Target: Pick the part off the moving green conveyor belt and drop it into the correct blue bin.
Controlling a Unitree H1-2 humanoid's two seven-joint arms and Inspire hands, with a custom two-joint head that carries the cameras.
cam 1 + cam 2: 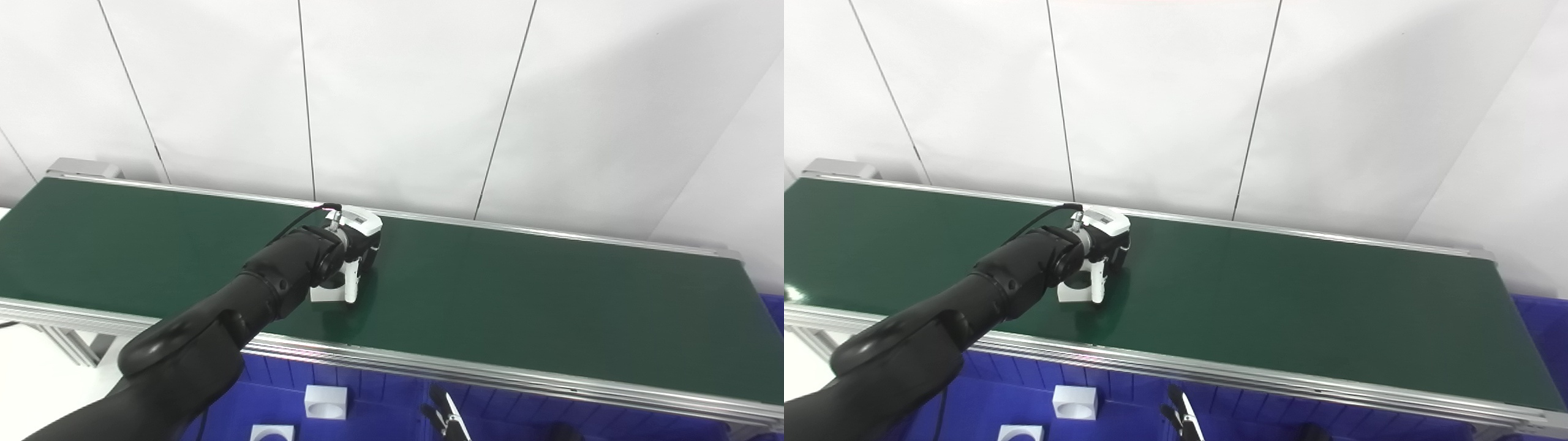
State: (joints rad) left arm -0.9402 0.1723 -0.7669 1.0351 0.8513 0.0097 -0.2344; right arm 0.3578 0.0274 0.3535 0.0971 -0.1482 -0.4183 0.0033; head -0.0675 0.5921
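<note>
The white part (331, 293) sits on the green conveyor belt (520, 300), left of the belt's middle and near its front rail, a round hole showing in its top. The left hand (355, 245) is directly over it, one white finger reaching down at the part's 3 o'clock side and seeming to touch it; how far the fingers (351, 283) are spread, and whether they grip the part, cannot be told because the wrist hides them. At 6 o'clock from the part, below the belt's rail, a blue bin (380, 392) holds two more white blocks (325, 401). The right hand (447, 419) is barely visible at the lower edge, state unclear.
</note>
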